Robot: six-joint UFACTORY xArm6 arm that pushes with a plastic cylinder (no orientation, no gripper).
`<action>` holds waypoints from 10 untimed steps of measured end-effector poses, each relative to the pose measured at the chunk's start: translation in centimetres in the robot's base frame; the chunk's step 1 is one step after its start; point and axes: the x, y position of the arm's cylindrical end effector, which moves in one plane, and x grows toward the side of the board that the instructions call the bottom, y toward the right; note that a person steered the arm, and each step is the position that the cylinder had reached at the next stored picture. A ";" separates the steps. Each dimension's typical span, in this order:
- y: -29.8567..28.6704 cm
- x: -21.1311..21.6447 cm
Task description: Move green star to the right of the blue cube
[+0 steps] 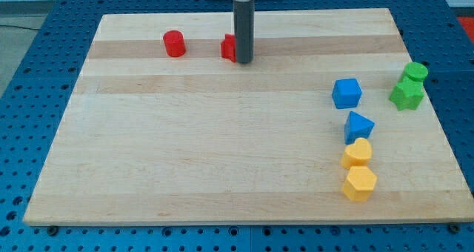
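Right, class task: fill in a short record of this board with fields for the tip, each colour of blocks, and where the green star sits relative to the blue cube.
Tip: my tip at the view's top, touching or just beside the red block
Red: that block plus a red cylinder to its left
Blue: blue cube; blue block below it
Yellow: yellow heart above a yellow hexagon
Green: green star, green cylinder touching it above
Star versus cube: star lies right of cube, apart
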 end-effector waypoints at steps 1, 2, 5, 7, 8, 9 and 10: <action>0.2 0.0; 2.5 -1.1; 35.2 2.3; 31.3 8.6; 30.1 11.0; 24.2 9.7; 20.1 6.9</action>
